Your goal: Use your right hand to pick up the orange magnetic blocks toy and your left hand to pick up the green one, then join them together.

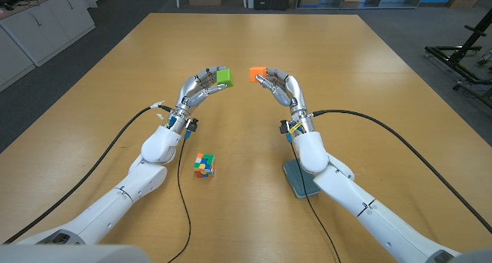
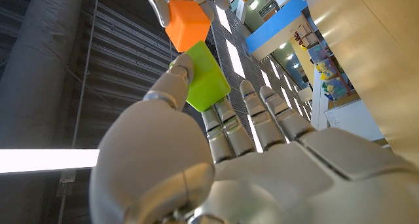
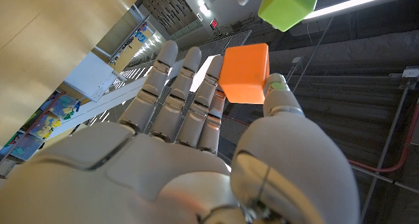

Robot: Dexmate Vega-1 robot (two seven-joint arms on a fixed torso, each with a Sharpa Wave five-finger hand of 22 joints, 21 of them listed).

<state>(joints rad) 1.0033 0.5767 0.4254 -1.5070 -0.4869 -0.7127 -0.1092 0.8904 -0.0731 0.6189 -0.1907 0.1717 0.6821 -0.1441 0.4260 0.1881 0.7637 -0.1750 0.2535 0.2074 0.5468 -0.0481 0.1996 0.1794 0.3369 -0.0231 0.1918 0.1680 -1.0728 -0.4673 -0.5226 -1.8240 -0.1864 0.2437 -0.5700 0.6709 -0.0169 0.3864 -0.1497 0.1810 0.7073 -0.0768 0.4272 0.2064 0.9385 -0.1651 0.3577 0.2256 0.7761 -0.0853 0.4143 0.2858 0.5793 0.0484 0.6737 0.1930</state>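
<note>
My left hand (image 1: 198, 88) is raised above the table and pinches the green block (image 1: 224, 77) at its fingertips. Facing it, my right hand (image 1: 282, 88) pinches the orange block (image 1: 257, 74). A small gap separates the two blocks in the head view. In the left wrist view the green block (image 2: 206, 77) sits between thumb and fingers of the left hand (image 2: 216, 152), with the orange block (image 2: 187, 23) close beyond it. The right wrist view shows the orange block (image 3: 245, 73) held by the right hand (image 3: 196, 152), the green block (image 3: 288, 6) just past it.
A multicoloured puzzle cube (image 1: 204, 165) lies on the wooden table (image 1: 108, 78) near my left forearm. A grey-blue flat pad (image 1: 298, 178) lies under my right forearm. Black cables trail from both wrists. Cabinets, boxes and equipment stand beyond the table's far edge.
</note>
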